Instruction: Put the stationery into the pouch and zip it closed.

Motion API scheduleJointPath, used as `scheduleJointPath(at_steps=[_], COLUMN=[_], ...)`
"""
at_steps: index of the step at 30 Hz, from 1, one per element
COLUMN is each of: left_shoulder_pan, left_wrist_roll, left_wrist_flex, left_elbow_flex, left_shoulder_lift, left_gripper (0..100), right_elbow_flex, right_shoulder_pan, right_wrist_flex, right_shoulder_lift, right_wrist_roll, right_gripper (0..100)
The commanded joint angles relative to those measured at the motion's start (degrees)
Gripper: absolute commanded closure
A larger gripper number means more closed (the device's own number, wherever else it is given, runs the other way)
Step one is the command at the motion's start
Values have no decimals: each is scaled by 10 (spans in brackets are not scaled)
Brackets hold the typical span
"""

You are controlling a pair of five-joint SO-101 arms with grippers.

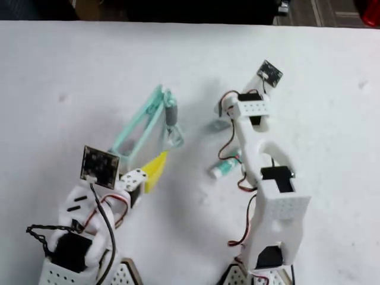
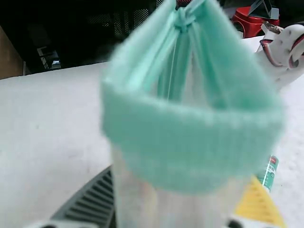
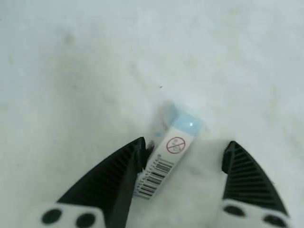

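On the white table (image 1: 71,71) the left gripper (image 2: 184,190) is pinched on the near end of a clear soft pouch with mint-green trim (image 1: 142,127). In the left wrist view its black ribbed finger (image 2: 90,204) sits on one side of the pouch's clear wall and its yellow finger (image 2: 259,204) on the other. The green rim gapes wide towards the camera. In the high view the pouch runs away from that arm at a slant, with something grey (image 1: 171,113) at its far end that is too blurred to name. The right gripper (image 3: 186,144) hangs low over the table with its black fingers spread. A small white stick with a pale blue end and a barcode (image 3: 168,159) lies between them, touching one finger and clear of the other. A green-and-white tube (image 1: 222,169) lies on the table beside the right arm, well apart from the pouch.
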Motion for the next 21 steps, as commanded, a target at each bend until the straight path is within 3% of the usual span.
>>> scheduleJointPath(at_steps=[1, 5, 8, 21], left_shoulder_pan=[10, 9, 9, 9], left_wrist_roll=[4, 4, 7, 8], left_wrist_flex=[11, 11, 11, 11], left_elbow_flex=[-7, -7, -7, -7], left_shoulder_lift=[3, 3, 3, 3], left_gripper=[718, 718, 718, 718], right_elbow_flex=[-19, -19, -19, -17], right_shoulder_pan=[5, 5, -3, -7], right_wrist_flex=[4, 4, 4, 16], right_shoulder_lift=[8, 7, 7, -9], right_wrist_roll=[-5, 18, 65, 69], right_gripper=[815, 989, 974, 981])
